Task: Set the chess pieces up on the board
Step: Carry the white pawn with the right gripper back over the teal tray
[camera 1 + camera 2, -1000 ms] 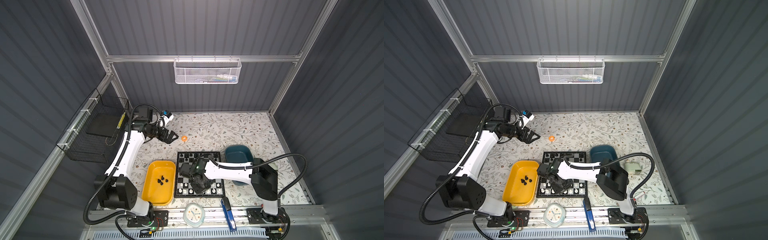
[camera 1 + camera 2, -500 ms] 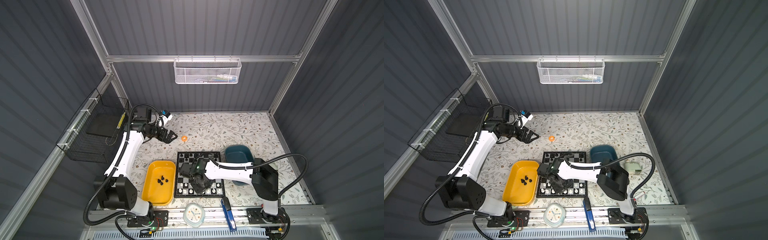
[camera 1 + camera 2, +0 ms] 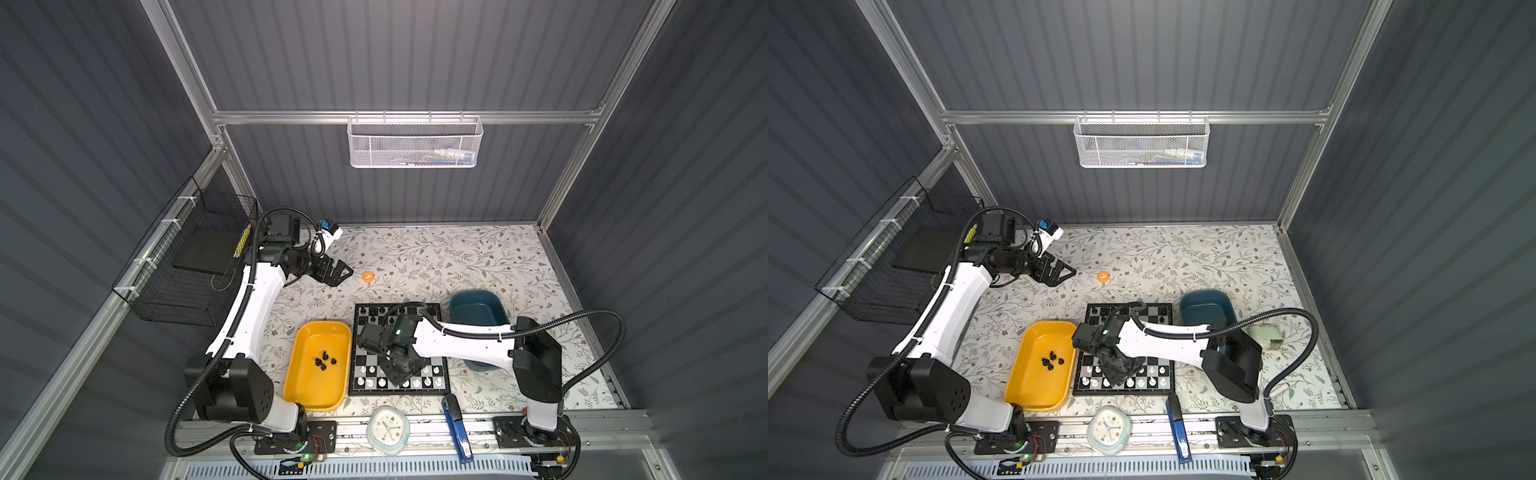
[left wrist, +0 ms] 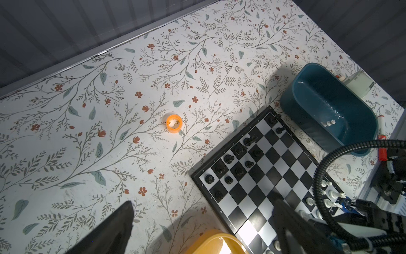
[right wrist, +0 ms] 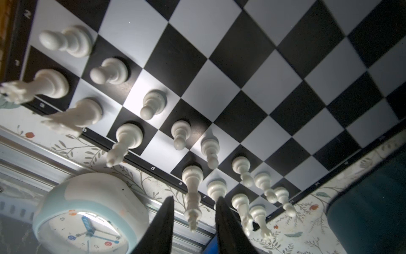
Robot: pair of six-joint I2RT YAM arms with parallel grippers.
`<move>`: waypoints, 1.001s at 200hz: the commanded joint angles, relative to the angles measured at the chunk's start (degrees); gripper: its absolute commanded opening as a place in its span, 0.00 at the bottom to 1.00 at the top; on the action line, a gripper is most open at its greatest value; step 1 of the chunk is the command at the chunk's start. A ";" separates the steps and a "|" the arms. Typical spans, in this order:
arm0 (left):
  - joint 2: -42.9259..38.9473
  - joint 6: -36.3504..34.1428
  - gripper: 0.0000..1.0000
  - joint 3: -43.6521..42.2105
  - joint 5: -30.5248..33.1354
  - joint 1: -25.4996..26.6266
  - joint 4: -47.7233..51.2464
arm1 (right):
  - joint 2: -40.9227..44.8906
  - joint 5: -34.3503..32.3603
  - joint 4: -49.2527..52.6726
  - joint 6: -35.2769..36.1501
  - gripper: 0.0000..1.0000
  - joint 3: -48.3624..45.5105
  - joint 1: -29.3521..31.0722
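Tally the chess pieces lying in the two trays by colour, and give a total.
Black pieces, in the yellow tray: 4
White pieces, in the teal tray: 1
Total: 5

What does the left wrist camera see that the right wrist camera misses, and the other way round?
Only the left wrist view shows the orange ring, the black chess pieces, and a lone white piece inside the teal tray. Only the right wrist view shows the clock. Both show the board, the white chess pieces and the teal tray.
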State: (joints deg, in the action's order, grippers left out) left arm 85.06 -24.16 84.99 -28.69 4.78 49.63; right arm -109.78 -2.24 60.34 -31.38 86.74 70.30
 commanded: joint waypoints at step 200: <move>7.23 -6.96 0.99 9.26 -3.69 1.16 10.16 | 34.10 5.34 -7.97 3.49 0.33 -28.01 -48.31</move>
State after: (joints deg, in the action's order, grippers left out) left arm 90.50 -30.92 91.96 -31.57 5.34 57.36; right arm -76.14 -0.25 54.78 -27.07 61.23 23.88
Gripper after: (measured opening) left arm 0.982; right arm 0.328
